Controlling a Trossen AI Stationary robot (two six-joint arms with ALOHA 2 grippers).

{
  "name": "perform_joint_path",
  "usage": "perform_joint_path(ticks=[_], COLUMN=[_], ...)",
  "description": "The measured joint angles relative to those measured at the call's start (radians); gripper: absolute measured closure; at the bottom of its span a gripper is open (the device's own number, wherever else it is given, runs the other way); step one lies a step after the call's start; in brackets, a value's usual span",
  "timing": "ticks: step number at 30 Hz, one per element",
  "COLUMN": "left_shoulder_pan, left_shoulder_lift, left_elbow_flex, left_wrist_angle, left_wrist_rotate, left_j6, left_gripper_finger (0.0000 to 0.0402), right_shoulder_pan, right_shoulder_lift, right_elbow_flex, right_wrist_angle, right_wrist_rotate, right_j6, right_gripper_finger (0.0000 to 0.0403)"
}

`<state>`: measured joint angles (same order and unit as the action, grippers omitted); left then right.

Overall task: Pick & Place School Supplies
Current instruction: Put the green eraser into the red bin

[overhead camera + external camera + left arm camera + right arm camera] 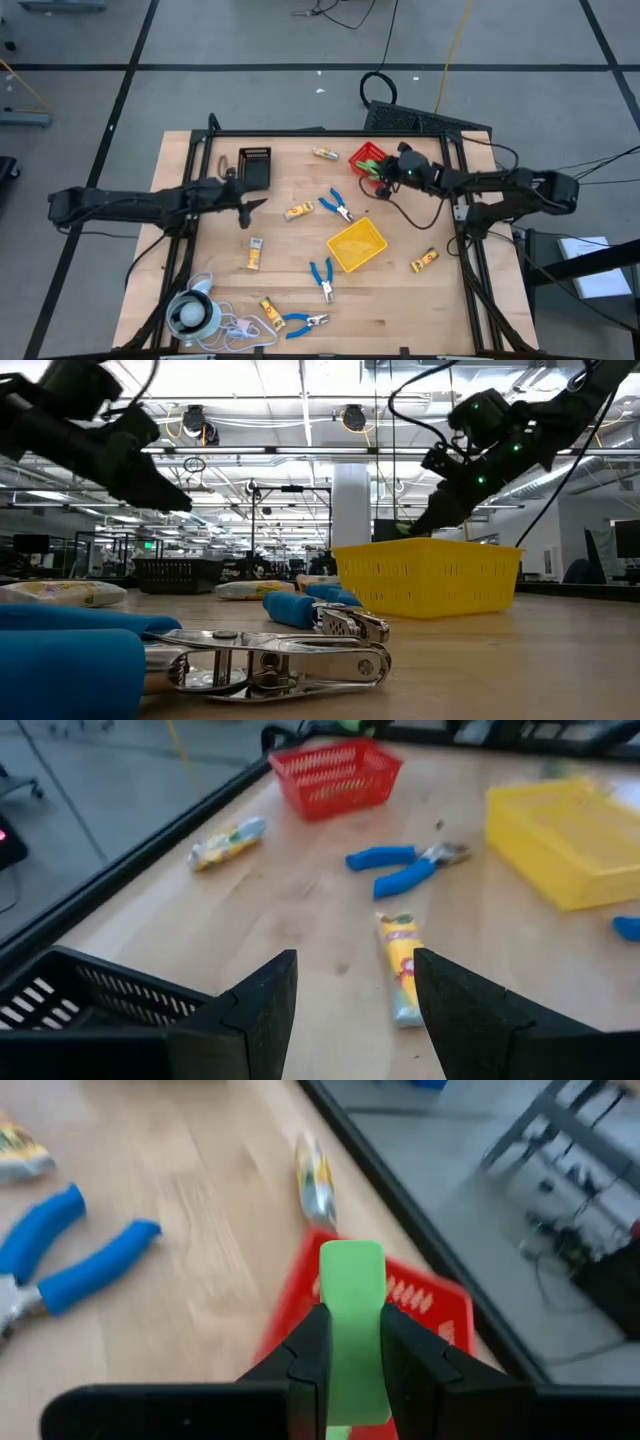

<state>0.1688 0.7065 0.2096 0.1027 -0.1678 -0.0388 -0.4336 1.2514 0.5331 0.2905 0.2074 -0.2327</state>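
The right gripper (350,1355) pinches a bright green block (352,1330) between its fingers, hovering over the red basket (366,158) at the upper right of the high view. The left gripper (355,1005) hangs with fingers half open and empty, beside the black bin (255,166) at upper left. Blue-handled pliers (337,207) and yellow packets (298,212) lie scattered around the yellow basket (357,245) at centre.

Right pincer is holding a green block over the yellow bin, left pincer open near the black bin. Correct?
Not quite. The right pincer is shut on the green block, but over the red bin, not the yellow bin; the right wrist view shows red mesh beneath it. The left pincer is open beside the black bin.
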Motion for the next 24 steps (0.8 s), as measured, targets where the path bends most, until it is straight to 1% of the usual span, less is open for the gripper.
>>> perform_joint_path(ticks=[5,7,11,14,16,20,24], left_shoulder_pan=[0.0,0.001,0.001,0.001,-0.006,-0.026,-0.039], left_shoulder_lift=[0.264,0.367,0.536,0.626,0.674,0.746,0.799], left_elbow_flex=[0.162,0.234,0.359,0.428,0.455,0.512,0.564], left_wrist_angle=[-0.038,-0.08,-0.174,-0.238,-0.246,-0.242,-0.29], left_wrist_rotate=[-0.016,-0.018,-0.009,0.017,0.043,0.089,0.089], left_j6=[0.046,0.06,0.067,0.063,0.046,0.021,0.014], left_gripper_finger=[0.0197,0.0197,0.0197,0.0197,0.0197,0.0197,0.0197], right_shoulder_pan=[-0.077,-0.102,-0.143,-0.168,-0.181,-0.195,-0.193], right_shoulder_lift=[0.0,0.0,0.0,0.005,0.014,0.043,0.061], right_elbow_flex=[0.0,0.001,0.014,0.017,0.017,0.017,0.017], right_wrist_angle=[-0.062,-0.081,-0.152,-0.179,-0.193,-0.211,-0.206], right_wrist_rotate=[-0.096,-0.146,-0.193,-0.242,-0.265,-0.265,-0.279], right_j6=[0.011,0.016,0.018,0.014,0.014,0.001,-0.012], right_gripper_finger=[0.0349,0.0349,0.0349,0.0349,0.0349,0.0349,0.0349])
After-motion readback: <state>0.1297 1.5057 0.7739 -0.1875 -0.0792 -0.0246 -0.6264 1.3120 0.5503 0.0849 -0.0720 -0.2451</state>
